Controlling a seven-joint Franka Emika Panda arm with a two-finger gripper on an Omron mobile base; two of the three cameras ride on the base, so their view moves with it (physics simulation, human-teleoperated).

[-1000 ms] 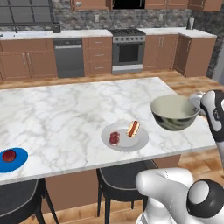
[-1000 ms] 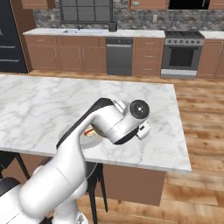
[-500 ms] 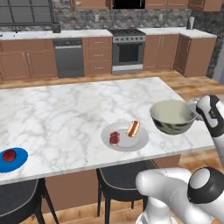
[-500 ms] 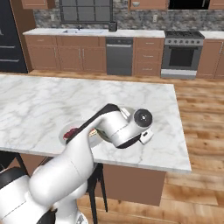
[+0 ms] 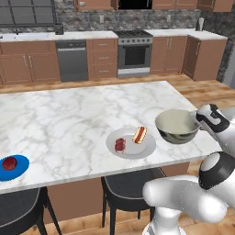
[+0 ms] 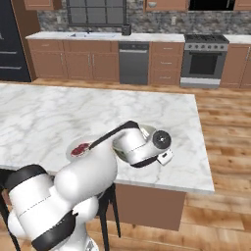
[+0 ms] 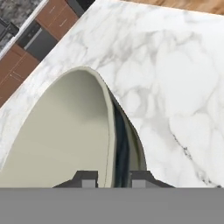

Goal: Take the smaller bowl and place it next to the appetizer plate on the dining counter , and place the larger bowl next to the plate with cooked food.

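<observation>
Marble fills most of my screens: the dining counter (image 5: 69,119) runs long and white under the arm. On it sits the plate with cooked food (image 5: 131,142), near the front edge, and far off toward the left end the appetizer plate (image 5: 11,167) with its red morsel.

Over the last second the larger bowl (image 5: 177,125) has come down and slid a little toward the white plate; it was riding higher and further right a moment ago. I read that as the set-down phase of the second placement, nearly done, though I cannot tell whether the base is touching the marble yet.

From the hand camera, the gripper (image 7: 111,177) is clamped on the bowl's rim, one fingertip (image 7: 87,178) inside against the cream wall, the other outside on the dark glaze. The bowl hangs directly ahead of the gripper, just beside the white plate on its right, not touching it.
</observation>
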